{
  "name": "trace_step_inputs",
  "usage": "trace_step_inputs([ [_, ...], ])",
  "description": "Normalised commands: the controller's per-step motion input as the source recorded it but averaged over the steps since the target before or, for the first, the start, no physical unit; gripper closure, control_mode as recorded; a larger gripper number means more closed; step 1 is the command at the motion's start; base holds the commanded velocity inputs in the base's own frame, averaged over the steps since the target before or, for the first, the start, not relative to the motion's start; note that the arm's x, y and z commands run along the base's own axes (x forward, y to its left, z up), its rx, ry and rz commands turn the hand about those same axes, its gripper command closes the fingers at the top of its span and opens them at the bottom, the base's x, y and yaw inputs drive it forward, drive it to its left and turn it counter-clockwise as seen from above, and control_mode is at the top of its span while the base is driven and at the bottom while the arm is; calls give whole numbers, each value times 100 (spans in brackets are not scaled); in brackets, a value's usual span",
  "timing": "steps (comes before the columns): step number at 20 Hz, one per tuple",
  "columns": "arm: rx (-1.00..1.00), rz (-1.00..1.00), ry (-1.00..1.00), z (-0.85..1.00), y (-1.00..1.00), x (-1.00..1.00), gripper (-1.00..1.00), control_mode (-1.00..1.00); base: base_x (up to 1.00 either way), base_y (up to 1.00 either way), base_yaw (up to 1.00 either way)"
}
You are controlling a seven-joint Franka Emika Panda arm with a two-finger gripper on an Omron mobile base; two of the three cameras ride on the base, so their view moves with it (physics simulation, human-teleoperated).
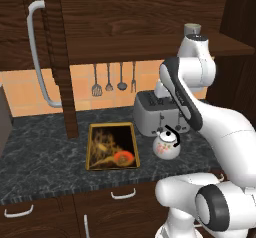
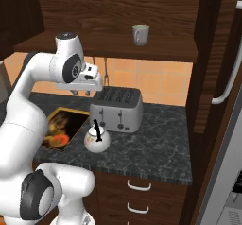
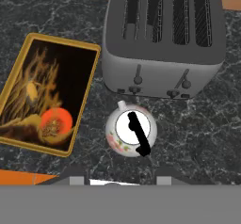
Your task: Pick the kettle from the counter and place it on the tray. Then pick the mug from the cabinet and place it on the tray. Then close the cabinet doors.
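Orange tiled wall [image 1: 20, 89], hanging utensils [image 1: 114, 78]

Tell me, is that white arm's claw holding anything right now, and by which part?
Nothing is held. The two-finger gripper hangs open in the air above the small round white kettle, which sits untouched on the dark marble counter.

Glossy white arm [image 1: 220, 127] with dark grey joints.

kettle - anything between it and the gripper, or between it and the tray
Nothing visible does. The gripper hangs above the kettle with only air between them. The tray lies beside the kettle on the counter, with bare marble between them. The toaster stands behind the kettle, off that path.
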Motion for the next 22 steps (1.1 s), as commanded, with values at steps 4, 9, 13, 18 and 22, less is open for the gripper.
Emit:
trace_step_inputs([
  [4, 0, 13, 1, -18, -26, 4, -100, -100, 0, 0, 0],
  [9, 0, 25, 7, -54, -58, 4, -100, -100, 0, 0, 0],
  [13, 5, 25, 7, -52, -14, 0, -100, -100, 0, 0, 0],
  [18, 2, 25, 13, -65, -5, 13, -100, -100, 0, 0, 0],
  [22, 2, 16, 11, -67, 0, 37, -100, -100, 0, 0, 0],
])
